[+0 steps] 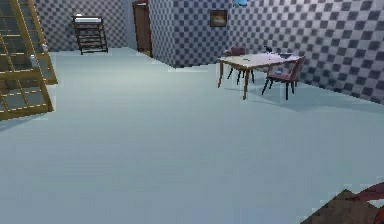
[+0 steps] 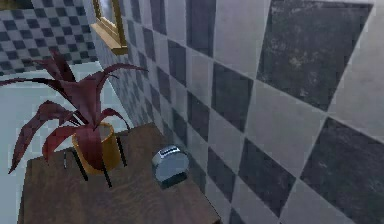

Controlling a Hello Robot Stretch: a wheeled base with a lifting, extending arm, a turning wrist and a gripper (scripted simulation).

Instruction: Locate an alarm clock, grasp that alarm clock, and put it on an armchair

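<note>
One potted plant (image 2: 82,128), one alarm clock (image 2: 168,164), perhaps.

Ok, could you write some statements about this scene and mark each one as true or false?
1. A red-leaved plant stands in a pot on the wooden table. True.
2. The small blue-grey object lies on the floor. False: it stands on the wooden table, beside the plant's pot.
3. The wall behind that table is plain white. False: it is a checkered wall of dark and light squares.
4. In the forward view, a dining table with chairs stands to the right, near the far wall. True.
</note>
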